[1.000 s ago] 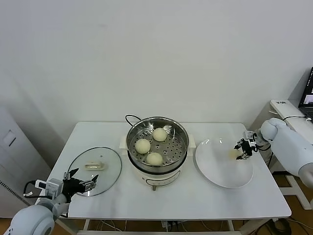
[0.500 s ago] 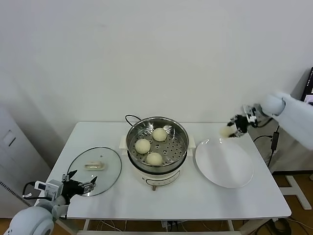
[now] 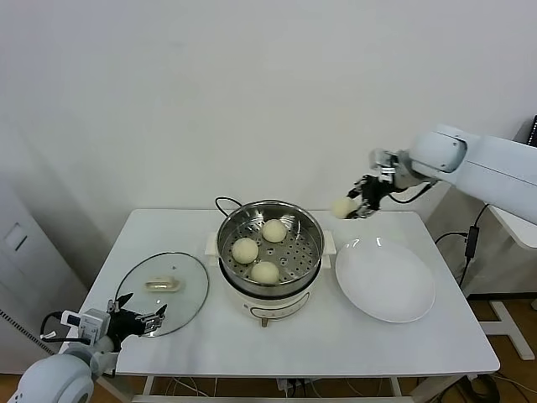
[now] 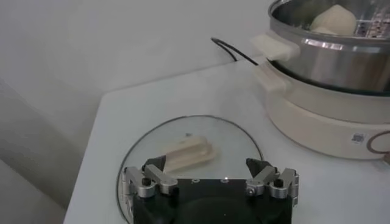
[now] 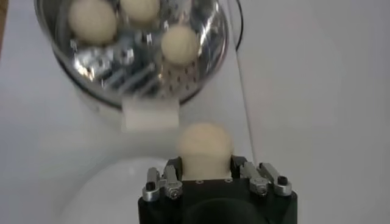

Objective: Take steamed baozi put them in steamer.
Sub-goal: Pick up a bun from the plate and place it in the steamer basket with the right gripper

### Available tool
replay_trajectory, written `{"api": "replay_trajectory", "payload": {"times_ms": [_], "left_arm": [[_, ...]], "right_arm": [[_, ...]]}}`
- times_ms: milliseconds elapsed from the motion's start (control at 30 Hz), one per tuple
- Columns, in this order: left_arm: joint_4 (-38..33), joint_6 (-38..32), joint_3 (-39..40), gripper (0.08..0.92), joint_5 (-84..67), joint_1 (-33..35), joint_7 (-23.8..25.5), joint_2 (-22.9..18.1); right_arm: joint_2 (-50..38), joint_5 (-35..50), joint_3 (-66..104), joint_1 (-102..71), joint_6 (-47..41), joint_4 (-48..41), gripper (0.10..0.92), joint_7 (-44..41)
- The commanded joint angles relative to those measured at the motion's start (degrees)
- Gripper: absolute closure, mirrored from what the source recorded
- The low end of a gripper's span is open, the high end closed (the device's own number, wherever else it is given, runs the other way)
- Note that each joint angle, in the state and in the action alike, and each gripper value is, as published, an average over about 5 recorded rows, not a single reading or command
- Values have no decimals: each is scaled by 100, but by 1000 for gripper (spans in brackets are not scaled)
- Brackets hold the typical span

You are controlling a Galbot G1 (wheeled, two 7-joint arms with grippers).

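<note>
Baozi number four point(image 3: 342, 206) is up in the air, clamped in the right gripper point(image 3: 352, 209), with the jaws pressed against its two sides. In the right wrist view that bun point(image 5: 205, 148) sits right between the fingers point(image 5: 172, 171) and bulges out past their tips. It hangs above the strip of table between the steamer point(image 3: 270, 245) and the white plate point(image 3: 385, 280), nearer the steamer's rim on the plate side, not yet over the basket.

Three other buns point(image 3: 264, 272) already lie on the perforated floor, bunched toward the robot's left and the front. The half of the floor nearest the plate is bare, so plenty of room there. The plate has nothing on it.

Edges: the steamer sits mid-table, the plate just beside it on the right and running close to the right edge. The glass lid point(image 3: 162, 293) lies flat on the other side, near the table's front left corner.

The left gripper point(image 3: 134, 319) is parked low at that front left corner with its jaws spread wide and nothing between them, tips right at the lid's rim.

Hard to make out: the right wrist view is smeared, so the steamer holes blur together there. The left wrist view only catches part of the steamer point(image 4: 329, 73), cut off at the frame edge. The black cord point(image 3: 225, 202) disappears behind the pot.
</note>
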Motion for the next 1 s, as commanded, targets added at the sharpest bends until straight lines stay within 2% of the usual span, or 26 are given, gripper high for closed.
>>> {"api": "replay_trajectory", "payload": {"times_ms": [33,367,1000], "left_arm": [[24,14,13,177,-8,-22,-4,0],[65,15,30,177,-9,-57,-8,-7],[156,3,75,177,-19,-103,4,-29]], "right_arm": [[751,1569,-675,584,-1042,774,533,1063],[1122,1796,-635,-23,-1353,751,535,1752],[1609,1689,-304,-1103,-1458,112,533,2094]]}}
